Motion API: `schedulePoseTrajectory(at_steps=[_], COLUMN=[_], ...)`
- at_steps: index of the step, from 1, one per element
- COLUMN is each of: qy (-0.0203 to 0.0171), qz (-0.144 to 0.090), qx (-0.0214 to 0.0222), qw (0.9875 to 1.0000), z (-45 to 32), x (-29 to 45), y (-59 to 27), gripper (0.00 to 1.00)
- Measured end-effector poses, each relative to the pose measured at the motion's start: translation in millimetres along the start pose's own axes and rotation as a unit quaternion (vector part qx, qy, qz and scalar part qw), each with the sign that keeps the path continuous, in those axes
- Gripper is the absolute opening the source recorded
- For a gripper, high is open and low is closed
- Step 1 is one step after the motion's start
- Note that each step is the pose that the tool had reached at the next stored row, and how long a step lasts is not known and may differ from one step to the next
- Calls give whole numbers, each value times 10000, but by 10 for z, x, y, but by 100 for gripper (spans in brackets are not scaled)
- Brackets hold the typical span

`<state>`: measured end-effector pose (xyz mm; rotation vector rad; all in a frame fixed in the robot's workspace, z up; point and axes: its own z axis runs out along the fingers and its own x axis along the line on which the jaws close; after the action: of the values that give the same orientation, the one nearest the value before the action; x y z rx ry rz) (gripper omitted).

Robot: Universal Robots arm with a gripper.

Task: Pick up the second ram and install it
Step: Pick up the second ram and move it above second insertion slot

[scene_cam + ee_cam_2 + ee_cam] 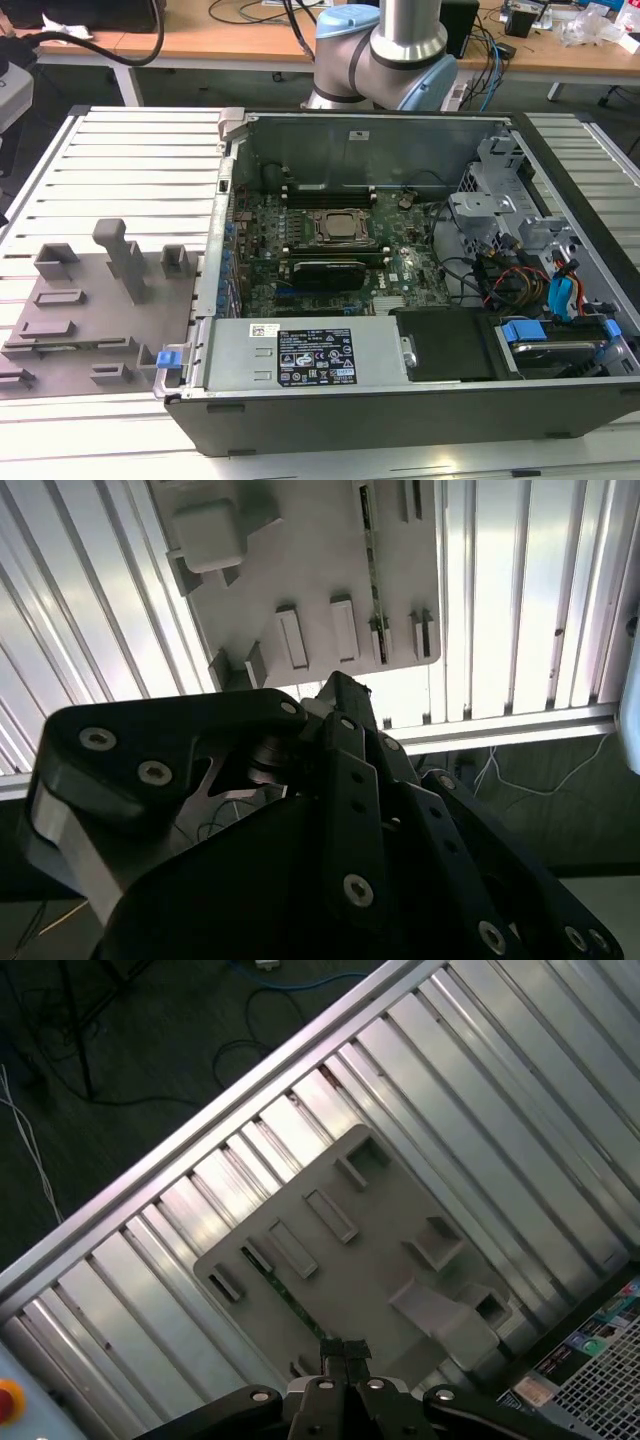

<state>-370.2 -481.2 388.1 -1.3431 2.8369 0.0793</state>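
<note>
Gripper (340, 1352) hovering over the grey tray (375, 1250), jaws pressed together, pinching nothing. One green ram stick (283, 1290) standing on edge in a tray slot just ahead of the tips, long axis lying aslant to them. Beyond, one open computer case (400, 420) sitting on the table (130, 170).

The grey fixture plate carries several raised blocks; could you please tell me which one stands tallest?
The lone upright post, standing between two low holders in the exterior view. Every other block is squat and barely rises off the plate.
</note>
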Motion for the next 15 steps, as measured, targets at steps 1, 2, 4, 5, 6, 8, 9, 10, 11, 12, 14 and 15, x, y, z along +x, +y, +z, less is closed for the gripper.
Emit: schedulePoseTrajectory(at_steps=[1, 2, 4, 5, 6, 8, 9, 10, 11, 12, 14, 15], qy=[2, 3, 7, 11, 14, 20, 22, 24, 27, 29, 33, 35], qz=[-55, -77, -157, -241, -324, -452, -486, -534, -606, -645, -729, -791], qx=[-1, -2, -4, -6, -8, -11, -12, -13, -14, -15, -17, -19], qw=[10000, 10000, 9999, 9997, 9995, 9990, 9988, 9986, 9982, 9979, 9973, 9969], z=[0, 0, 0, 0, 0, 0, 0, 0, 0, 0, 0, 0], x=[0, 0, 0, 0, 0, 0, 0, 0, 0, 0, 0, 0], y=[0, 0, 0, 0, 0, 0, 0, 0, 0, 0, 0, 0], gripper=[11, 11, 11, 11, 11, 11, 11, 11, 11, 11, 11, 11])
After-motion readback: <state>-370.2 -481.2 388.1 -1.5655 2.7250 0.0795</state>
